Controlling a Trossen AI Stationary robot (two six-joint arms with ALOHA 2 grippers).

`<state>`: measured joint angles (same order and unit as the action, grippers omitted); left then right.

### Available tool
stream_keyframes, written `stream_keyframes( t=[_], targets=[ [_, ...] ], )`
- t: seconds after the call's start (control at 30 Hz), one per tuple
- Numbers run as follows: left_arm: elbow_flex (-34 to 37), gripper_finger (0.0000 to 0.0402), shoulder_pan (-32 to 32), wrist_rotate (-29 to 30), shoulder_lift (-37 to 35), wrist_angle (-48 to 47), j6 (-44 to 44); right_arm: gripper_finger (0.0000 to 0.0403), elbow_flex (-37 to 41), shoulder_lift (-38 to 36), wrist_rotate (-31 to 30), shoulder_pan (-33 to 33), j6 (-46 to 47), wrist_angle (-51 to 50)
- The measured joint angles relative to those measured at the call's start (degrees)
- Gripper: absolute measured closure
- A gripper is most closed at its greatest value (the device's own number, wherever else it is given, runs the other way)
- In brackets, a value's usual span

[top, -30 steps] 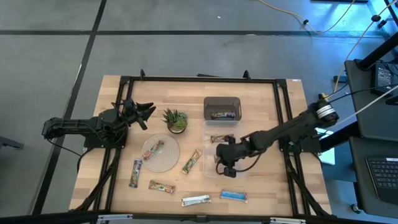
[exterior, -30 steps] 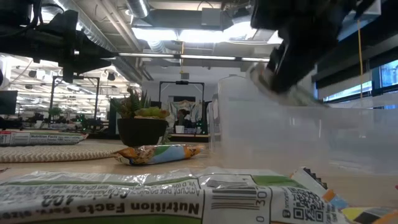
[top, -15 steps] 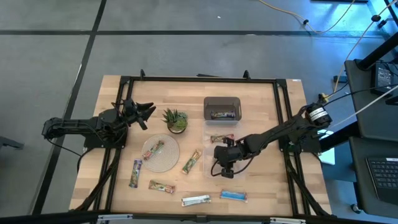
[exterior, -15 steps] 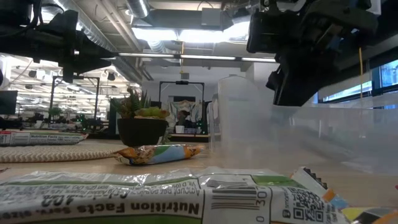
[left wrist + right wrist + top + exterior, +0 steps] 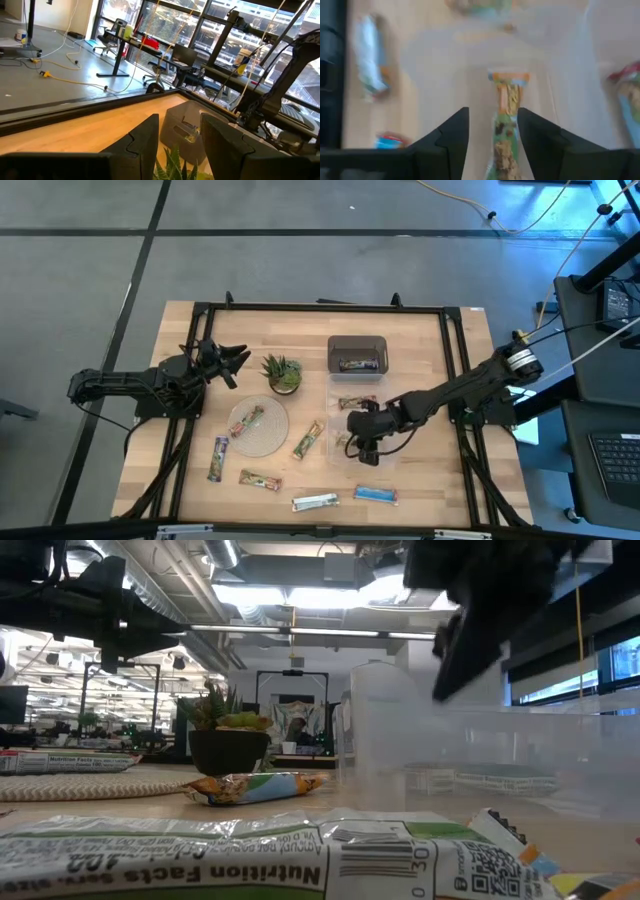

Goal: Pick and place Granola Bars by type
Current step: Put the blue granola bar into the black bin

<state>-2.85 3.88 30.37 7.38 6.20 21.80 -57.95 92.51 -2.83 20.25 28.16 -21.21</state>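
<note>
My right gripper (image 5: 354, 444) (image 5: 492, 111) hangs open over a clear plastic bin (image 5: 560, 755) right of the table's middle. A green and orange granola bar (image 5: 507, 117) (image 5: 480, 778) lies flat on the bin's floor below the open fingers, let go. Other bars lie about: one in the grey bin (image 5: 357, 364), one on the round mat (image 5: 248, 420), and green, silver-white (image 5: 315, 501) and blue bars (image 5: 375, 494) on the wood. My left gripper (image 5: 236, 360) (image 5: 180, 120) waits open near the left edge.
The small potted plant (image 5: 283, 372) stands between the two arms. The woven mat (image 5: 262, 435) lies left of the middle. The grey bin (image 5: 357, 342) sits toward the far edge, with another bar (image 5: 356, 402) lying between it and the right gripper. A black frame (image 5: 320, 308) rims the table.
My right gripper dipped into the clear bin, then rose again. The bar that showed at its fingers a second ago now lies flat on the bin's floor, let go.
</note>
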Motion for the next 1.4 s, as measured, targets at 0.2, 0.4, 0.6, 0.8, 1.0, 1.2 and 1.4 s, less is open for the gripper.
stream_keyframes(
  t=[0.2,0.4,0.6,0.8,1.0,1.2,1.4],
  targets=[
    [0.0,0.0263,-0.01,0.12,0.0,0.02,0.11,0.0231,0.0,-7.26,-0.05,0.0,-0.03,0.24],
    [0.0,0.0263,-0.02,-0.98,0.02,0.03,0.03,0.0231,-0.02,-13.67,-0.32,0.02,-0.19,-0.24],
    [0.0,0.0263,0.0,-2.36,0.01,0.05,0.07,0.0231,-0.02,-17.62,-1.87,-0.45,-5.79,-0.35],
    [0.0,0.0262,-0.01,-3.99,0.02,0.04,0.0,0.0231,-0.02,-21.27,-6.56,-3.12,-7.92,-1.67],
    [0.0,0.0218,-0.01,-2.32,0.02,0.13,-0.04,0.0231,-0.02,-23.89,-6.61,-7.17,-8.21,-4.13],
    [0.0,0.0143,0.0,-1.23,0.02,0.09,-2.0,0.0231,-0.02,-23.93,-6.73,-11.36,-10.96,-4.3],
    [0.0,0.0128,0.0,-2.02,0.02,0.06,3.07,0.0231,-0.02,-23.93,-6.73,-14.45,-10.74,-6.12]
  ],
)
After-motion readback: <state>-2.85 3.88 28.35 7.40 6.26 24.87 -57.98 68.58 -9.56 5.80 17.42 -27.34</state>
